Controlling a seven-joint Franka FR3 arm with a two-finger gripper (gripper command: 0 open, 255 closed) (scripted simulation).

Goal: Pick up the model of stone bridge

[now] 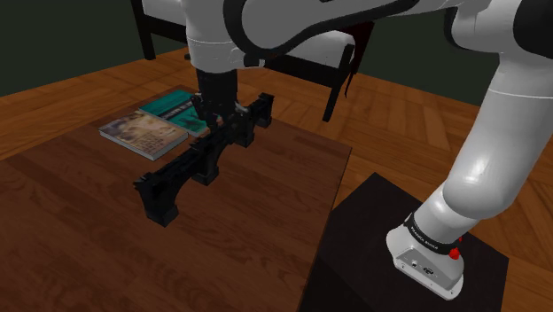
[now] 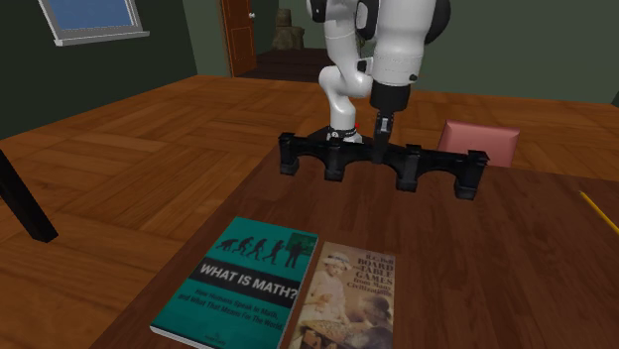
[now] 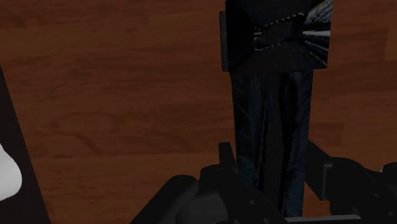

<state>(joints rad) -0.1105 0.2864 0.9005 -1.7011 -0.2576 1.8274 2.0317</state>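
Note:
The bridge model (image 1: 188, 171) is a long black span with several arches, lying on the wooden table (image 1: 80, 239). My gripper (image 1: 218, 120) comes straight down onto its far half. From the second exterior view the bridge (image 2: 436, 164) stretches across the table's far side, and the gripper (image 2: 382, 136) meets it near the middle. In the wrist view the dark deck (image 3: 270, 95) runs out between the fingers, which stand open on both of its sides. The piers still rest on the table.
Two books lie near the bridge: a teal one (image 2: 243, 283) and a beige one (image 2: 352, 297) beside it. A yellow pencil (image 2: 599, 210) lies near the table's edge. A chair (image 1: 310, 49) stands beyond the table and the dark stand (image 1: 390, 257) sits beside it.

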